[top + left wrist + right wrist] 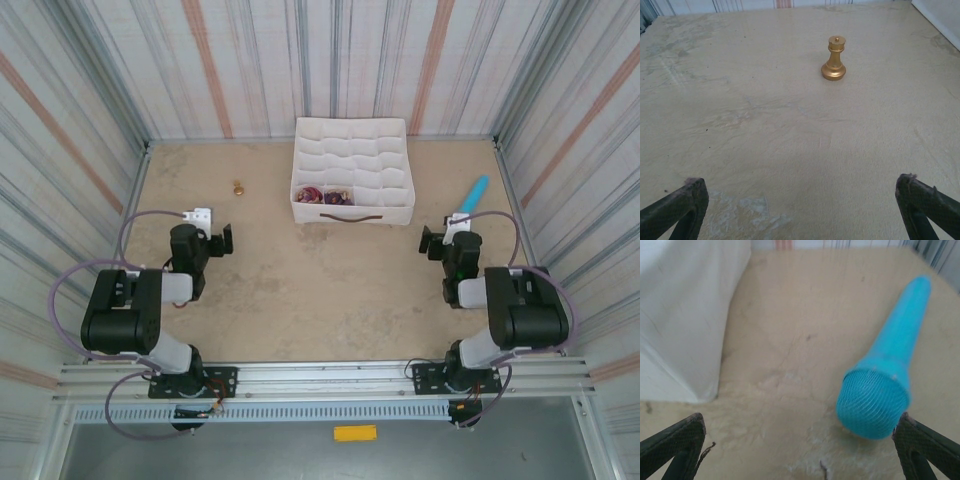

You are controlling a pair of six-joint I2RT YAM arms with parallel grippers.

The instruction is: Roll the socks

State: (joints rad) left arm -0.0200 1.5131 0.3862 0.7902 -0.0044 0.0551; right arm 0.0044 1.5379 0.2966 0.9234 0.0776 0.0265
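Two small sock bundles lie in the front-left cells of the white divided box: a dark red and beige one and a purple one beside it. They look balled up; finer detail is too small to tell. My left gripper hovers open over bare table, left of the box and well short of it. My right gripper is open too, low over the table to the right of the box, with nothing between its fingers.
A gold chess piece stands ahead of the left gripper. A turquoise microphone-shaped object lies just ahead-right of the right gripper. The box's white wall rises to that gripper's left. A small white mount sits on the left arm.
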